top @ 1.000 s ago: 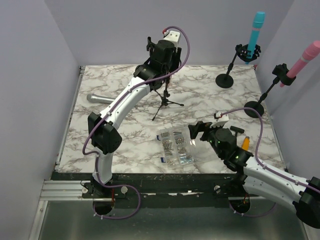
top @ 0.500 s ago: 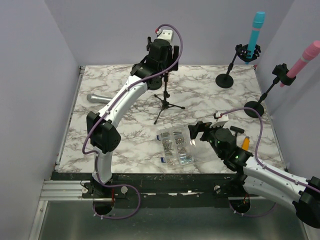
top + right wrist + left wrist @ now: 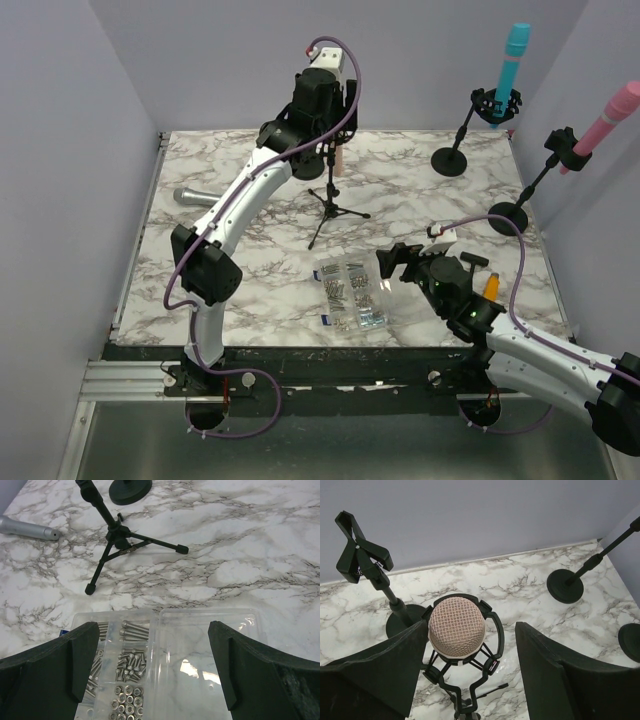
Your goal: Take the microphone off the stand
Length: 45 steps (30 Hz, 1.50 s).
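Observation:
A microphone with a pink mesh head (image 3: 457, 632) sits upright in the black shock-mount clip of a small tripod stand (image 3: 464, 702). My left gripper (image 3: 470, 647) hovers right above it, open, with one finger on each side of the head; the head is closer to the left finger and nothing is gripped. In the top view the left gripper (image 3: 325, 115) is high over the tripod stand (image 3: 330, 205), with the pink microphone body (image 3: 340, 160) showing below it. My right gripper (image 3: 395, 262) is open and empty at the front right.
A clear box of screws (image 3: 150, 675) lies under the right gripper (image 3: 152, 630). An empty clip stand (image 3: 362, 555) stands behind the tripod. A silver microphone (image 3: 195, 196) lies at the left. Stands with a cyan microphone (image 3: 515, 55) and a pink microphone (image 3: 605, 118) are at the back right.
My left gripper has risen and moved back above the tripod stand, and the pink microphone body now shows below it. The right arm has not moved.

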Each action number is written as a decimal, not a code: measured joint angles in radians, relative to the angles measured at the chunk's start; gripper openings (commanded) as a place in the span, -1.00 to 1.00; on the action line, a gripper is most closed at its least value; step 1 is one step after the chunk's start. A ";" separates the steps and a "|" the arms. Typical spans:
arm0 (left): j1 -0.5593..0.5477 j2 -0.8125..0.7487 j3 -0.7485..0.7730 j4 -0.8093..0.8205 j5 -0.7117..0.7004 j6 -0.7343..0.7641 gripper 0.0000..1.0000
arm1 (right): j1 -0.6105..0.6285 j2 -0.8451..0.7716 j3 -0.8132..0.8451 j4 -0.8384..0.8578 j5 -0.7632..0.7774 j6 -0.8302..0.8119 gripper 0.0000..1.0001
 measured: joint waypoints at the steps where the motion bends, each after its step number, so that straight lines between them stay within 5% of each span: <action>1: 0.002 0.001 0.006 0.000 0.001 -0.003 0.41 | 0.000 0.000 0.000 0.000 0.000 0.000 1.00; 10: 0.013 0.026 0.012 0.000 0.005 -0.019 0.39 | 0.000 0.000 0.000 0.000 0.000 0.000 1.00; 15: 0.014 0.037 0.012 0.000 0.010 -0.018 -0.09 | 0.000 0.000 0.000 0.000 0.000 0.000 1.00; 21: 0.019 0.039 0.012 0.000 0.016 -0.018 0.15 | 0.000 0.000 0.000 0.000 0.000 0.000 1.00; 25: 0.019 0.039 0.012 0.000 0.019 -0.020 -0.05 | 0.000 0.000 0.000 0.000 0.000 0.000 1.00; 30: 0.020 0.045 0.024 -0.008 0.026 -0.011 -0.83 | 0.000 0.000 0.000 0.000 0.000 0.000 1.00; 32: 0.020 0.056 0.051 -0.025 0.030 -0.008 -1.00 | 0.000 0.000 0.000 0.000 0.000 0.000 1.00; 45: 0.020 0.004 0.119 -0.072 0.083 0.001 -1.00 | 0.000 0.001 0.000 0.000 0.001 0.000 1.00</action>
